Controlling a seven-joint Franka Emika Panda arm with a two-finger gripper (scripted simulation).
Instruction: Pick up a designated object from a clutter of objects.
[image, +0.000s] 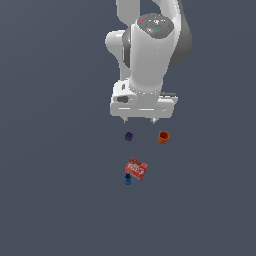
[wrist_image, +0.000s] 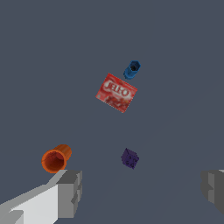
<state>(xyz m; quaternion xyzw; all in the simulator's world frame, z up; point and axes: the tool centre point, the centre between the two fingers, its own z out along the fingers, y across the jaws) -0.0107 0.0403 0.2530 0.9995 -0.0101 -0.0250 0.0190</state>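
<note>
Wrist view: one orange cup, cube, box, apparently one cylinder; gripper spread apart.

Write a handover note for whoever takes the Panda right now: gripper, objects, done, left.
Gripper: open, empty, hanging above the surface, touching nothing.
Orange cup (the target): on the surface, on the exterior view's right of the gripper, off its centreline. In the wrist view it appears tipped, mouth toward the camera, close to one finger.
Purple cube: apart from the cup, roughly under the gap between the fingers.
Red box and blue cylinder: close together, away from the cup.
Done: nothing grasped yet.
Left: shift over the cup, descend, close, lift. Probably keep clear of the cube.
</note>
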